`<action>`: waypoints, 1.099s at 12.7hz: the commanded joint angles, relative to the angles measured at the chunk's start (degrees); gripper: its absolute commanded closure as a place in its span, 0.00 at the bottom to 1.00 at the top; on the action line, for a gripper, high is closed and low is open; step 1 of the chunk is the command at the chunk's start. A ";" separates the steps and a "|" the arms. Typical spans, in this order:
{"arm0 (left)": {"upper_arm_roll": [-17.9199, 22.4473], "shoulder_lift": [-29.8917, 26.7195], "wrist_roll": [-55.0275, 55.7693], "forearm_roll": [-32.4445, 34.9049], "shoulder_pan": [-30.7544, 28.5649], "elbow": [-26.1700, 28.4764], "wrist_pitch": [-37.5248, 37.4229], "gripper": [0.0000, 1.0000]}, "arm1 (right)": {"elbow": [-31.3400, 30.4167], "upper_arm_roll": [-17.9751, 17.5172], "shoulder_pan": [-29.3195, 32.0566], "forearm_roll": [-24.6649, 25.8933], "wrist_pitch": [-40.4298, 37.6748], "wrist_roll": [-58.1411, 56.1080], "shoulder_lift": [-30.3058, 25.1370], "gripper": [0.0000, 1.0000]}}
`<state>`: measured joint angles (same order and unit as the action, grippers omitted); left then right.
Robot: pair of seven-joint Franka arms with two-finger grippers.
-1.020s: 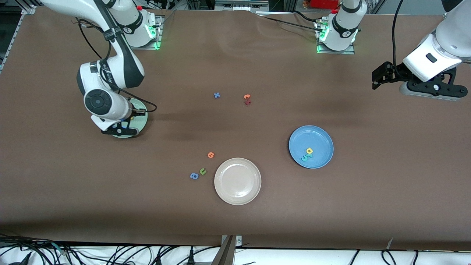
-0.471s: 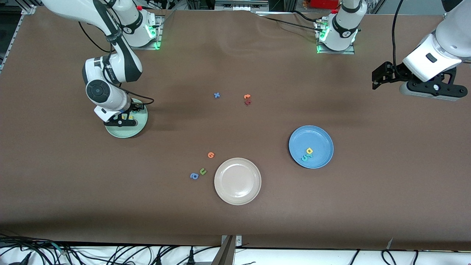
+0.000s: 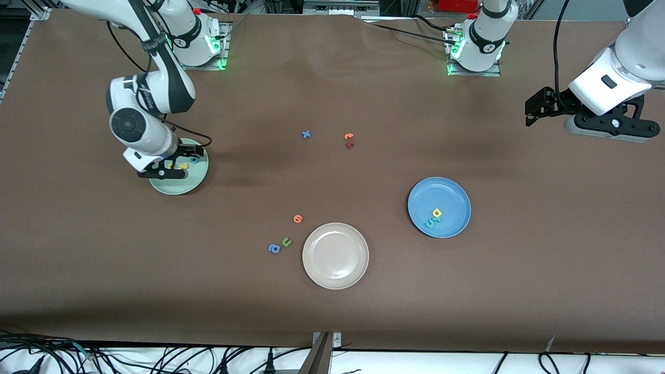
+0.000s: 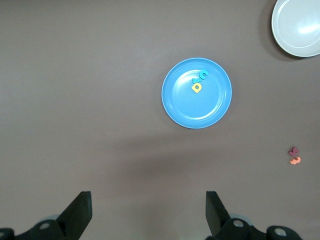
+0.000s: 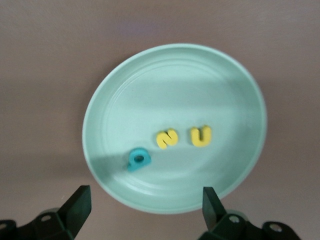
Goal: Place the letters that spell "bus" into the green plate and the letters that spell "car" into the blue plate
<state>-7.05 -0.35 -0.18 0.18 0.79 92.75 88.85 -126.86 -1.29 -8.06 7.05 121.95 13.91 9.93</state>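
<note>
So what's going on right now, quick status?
Right gripper open over green plate, b, s, u inside. Left gripper open, waiting. Blue plate holds c, a, r. Nothing in the way.

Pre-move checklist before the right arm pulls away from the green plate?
1. Teal b, yellow s and yellow u in the green plate: ok.
2. Right gripper jaws open, empty, above the plate: ok.
3. Teal c, yellow a in the blue plate: ok.
4. Teal r there: cannot tell.
5. Left gripper waiting, jaws open: ok.
</note>
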 commanded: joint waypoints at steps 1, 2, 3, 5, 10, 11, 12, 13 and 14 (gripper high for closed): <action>0.20 0.35 0.53 0.08 0.53 -1.34 -1.32 0.00 | 12.90 0.23 -0.11 -3.61 -16.59 -3.00 -1.67 0.01; 0.11 0.35 0.53 0.17 0.53 -1.34 -1.32 0.00 | 17.83 0.23 -0.11 -4.58 -22.40 -3.19 -1.67 0.01; 0.11 0.35 0.53 0.17 0.62 -1.34 -1.32 0.00 | 22.14 0.32 -0.11 -4.76 -26.55 -3.19 -1.76 0.01; 0.11 0.35 0.53 0.25 0.62 -1.34 -1.32 0.00 | 30.93 1.19 -0.11 -4.68 -33.42 -3.19 -1.85 0.01; 0.11 0.35 0.53 0.43 0.62 -1.34 -1.32 0.00 | 37.92 3.22 -0.11 -4.14 -30.57 -6.78 -5.35 0.00; 0.11 0.35 0.53 0.43 0.62 -1.34 -1.32 0.00 | 38.09 3.83 -0.11 -4.06 -29.85 -7.66 -5.54 0.00; 0.11 0.35 0.53 0.43 0.62 -1.34 -1.32 0.00 | 38.27 4.36 -0.11 -3.97 -30.28 -8.19 -5.54 0.00; 0.11 0.35 0.53 0.43 0.62 -1.34 -1.32 0.00 | 38.35 4.36 0.06 -4.32 -30.55 -8.37 -5.63 0.00; 0.11 0.35 0.53 0.43 0.62 -1.34 -1.32 0.00 | 38.35 4.54 0.24 -4.32 -30.55 -8.55 -5.63 0.00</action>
<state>-7.11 -0.35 -0.18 0.18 0.90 92.74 88.81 -88.52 2.76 -8.06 3.72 91.32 6.86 4.80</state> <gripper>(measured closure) 0.000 0.000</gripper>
